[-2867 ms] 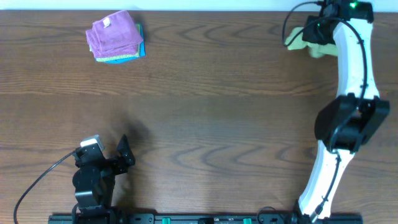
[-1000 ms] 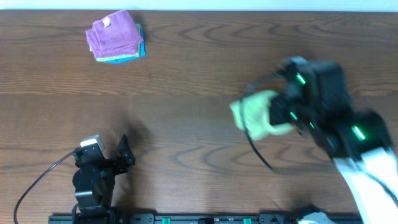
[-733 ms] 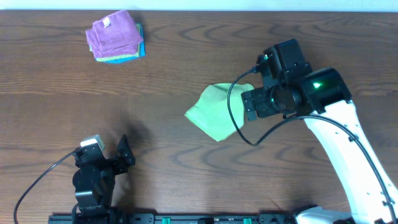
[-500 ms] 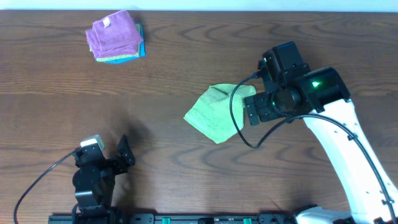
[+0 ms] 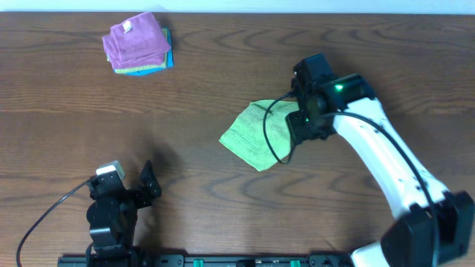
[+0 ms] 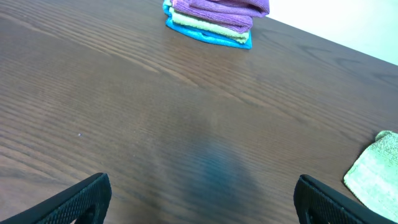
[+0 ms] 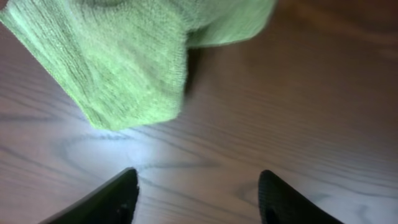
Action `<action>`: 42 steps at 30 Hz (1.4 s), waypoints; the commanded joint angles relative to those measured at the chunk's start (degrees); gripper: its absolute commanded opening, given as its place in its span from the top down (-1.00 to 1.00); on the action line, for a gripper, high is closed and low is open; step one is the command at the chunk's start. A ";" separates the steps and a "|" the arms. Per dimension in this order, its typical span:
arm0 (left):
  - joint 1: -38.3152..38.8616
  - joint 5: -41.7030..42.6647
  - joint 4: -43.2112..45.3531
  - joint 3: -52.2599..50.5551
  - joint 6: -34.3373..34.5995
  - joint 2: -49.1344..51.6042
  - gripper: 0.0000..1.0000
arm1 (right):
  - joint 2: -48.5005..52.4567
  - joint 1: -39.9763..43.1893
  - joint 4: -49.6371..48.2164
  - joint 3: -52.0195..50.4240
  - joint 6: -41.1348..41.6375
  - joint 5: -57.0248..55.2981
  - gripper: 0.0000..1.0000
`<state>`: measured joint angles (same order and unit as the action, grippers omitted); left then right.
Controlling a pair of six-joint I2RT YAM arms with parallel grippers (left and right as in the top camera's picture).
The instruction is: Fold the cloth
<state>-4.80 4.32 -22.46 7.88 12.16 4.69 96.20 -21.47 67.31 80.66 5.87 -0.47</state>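
**Fig.** The cloth (image 5: pixel 254 138) lies on the table (image 5: pixel 223 96) just right of centre in the overhead frame, set cornerwise like a diamond. Its right-hand part is rumpled, and in the right wrist view one flap (image 7: pixel 230 18) appears to overlap the main sheet (image 7: pixel 118 56). The right gripper (image 5: pixel 299 124) stands at that rumpled edge. Its jaws are apart and empty, with bare wood between the fingertips (image 7: pixel 121 193). A loop of black cable (image 5: pixel 272 141) from this arm hangs across the cloth.

Likely faults:
- A grasp taken at the overlap may pinch two layers, so the fold comes out crooked or bunched.
- A grasp on a single corner may drag the whole cloth over the smooth wood instead of turning it.
- The cable may catch a lifted edge.

The left gripper (image 6: pixel 208 205) rests at lower left, wide and empty, well apart from the cloth and giving no hold-down. The stacked purple cloth (image 5: pixel 133 38) and blue cloth (image 5: pixel 168 59) sit at upper left, out of reach of any sweep.
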 commanded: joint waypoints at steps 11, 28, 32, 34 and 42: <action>0.13 0.17 -0.20 -1.16 0.07 -0.48 -0.90 | 8.09 -3.23 -8.07 -0.35 -0.39 8.44 -0.68; 0.13 0.17 -0.20 -1.16 0.04 -0.48 -0.90 | 16.26 -3.72 -14.58 -0.55 -0.81 5.33 -0.42; 0.13 0.17 -0.20 -1.16 0.07 -0.48 -0.90 | 17.29 -3.72 -14.49 -0.55 -0.81 4.98 -0.15; 0.13 0.17 -0.20 -1.16 0.07 -0.48 -0.90 | 17.38 -3.74 -14.78 -0.55 -0.81 5.01 0.28; 0.13 0.17 -0.20 -1.16 0.04 -0.48 -0.90 | 17.29 -3.67 -14.99 0.42 -0.81 4.96 0.97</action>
<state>-4.80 4.32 -22.46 7.88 12.16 4.69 113.21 -25.10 52.05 80.44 5.41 4.91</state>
